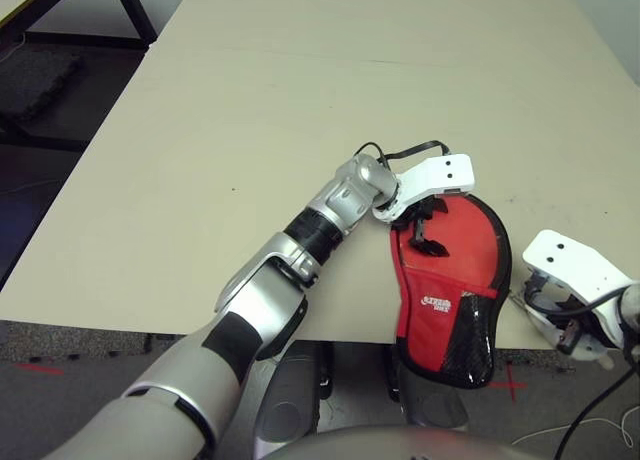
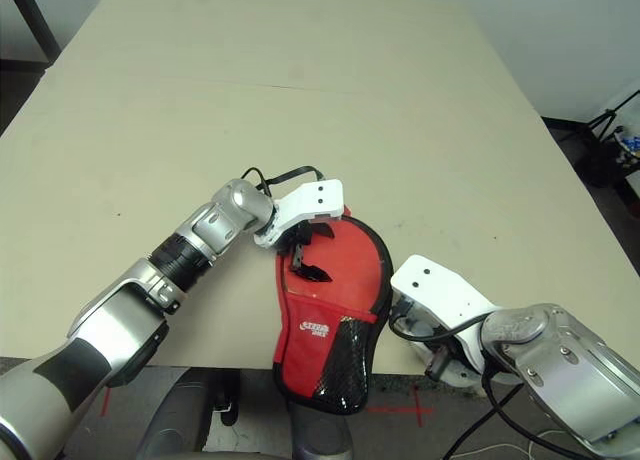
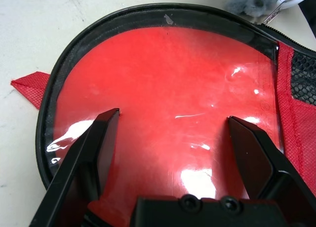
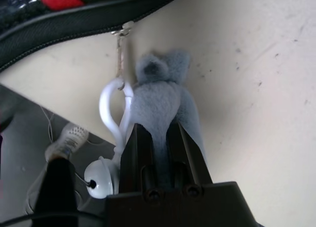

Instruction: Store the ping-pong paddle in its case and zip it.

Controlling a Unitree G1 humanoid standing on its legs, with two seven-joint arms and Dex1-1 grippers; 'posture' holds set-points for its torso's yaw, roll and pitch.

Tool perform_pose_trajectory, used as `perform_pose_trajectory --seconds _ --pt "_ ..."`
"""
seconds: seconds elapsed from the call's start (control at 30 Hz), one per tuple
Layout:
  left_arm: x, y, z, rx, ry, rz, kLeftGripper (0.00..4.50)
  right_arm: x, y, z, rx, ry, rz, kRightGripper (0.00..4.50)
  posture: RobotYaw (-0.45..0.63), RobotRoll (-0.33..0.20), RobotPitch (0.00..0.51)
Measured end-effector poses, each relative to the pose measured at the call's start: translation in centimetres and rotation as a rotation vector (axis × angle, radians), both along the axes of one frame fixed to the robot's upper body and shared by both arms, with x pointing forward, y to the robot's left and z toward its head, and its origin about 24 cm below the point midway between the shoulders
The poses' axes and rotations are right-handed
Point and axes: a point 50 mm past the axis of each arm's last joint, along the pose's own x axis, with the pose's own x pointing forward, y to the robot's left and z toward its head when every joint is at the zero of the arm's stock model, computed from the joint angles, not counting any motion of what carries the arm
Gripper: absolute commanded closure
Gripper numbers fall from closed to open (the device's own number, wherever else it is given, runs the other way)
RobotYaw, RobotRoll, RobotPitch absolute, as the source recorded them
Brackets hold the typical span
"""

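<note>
Plainly, white lettering [image 1: 436,304] marks the red paddle case [image 1: 448,245], too small to read surely; a black mesh panel [image 1: 470,330] sits beside it. The case lies on the pale, lightly scuffed tabletop [image 1: 250,100], its narrow end overhanging the near edge. Red tape [image 2: 418,410] forms a cross on the grey floor [image 2: 395,442]. The left gripper [image 3: 174,114] stands spread over the case's glossy red face; whether the ping-pong paddle is inside, I cannot tell. The right gripper [image 4: 157,124] clenches a grey plush charm [image 4: 158,101], its white clasp [image 4: 107,108] linked to the zipper pull [image 4: 123,29]
</note>
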Motion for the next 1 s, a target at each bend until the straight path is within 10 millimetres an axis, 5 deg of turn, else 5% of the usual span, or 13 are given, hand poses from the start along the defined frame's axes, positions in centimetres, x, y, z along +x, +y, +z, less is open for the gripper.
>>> perform_pose_trajectory --seconds 1.0 --pt "-1.0 -1.5 -0.3 0.012 -0.006 -0.085 0.00 -4.6 1.1 -1.5 -0.141 0.160 0.286 4.47 -0.20 0.000 0.263"
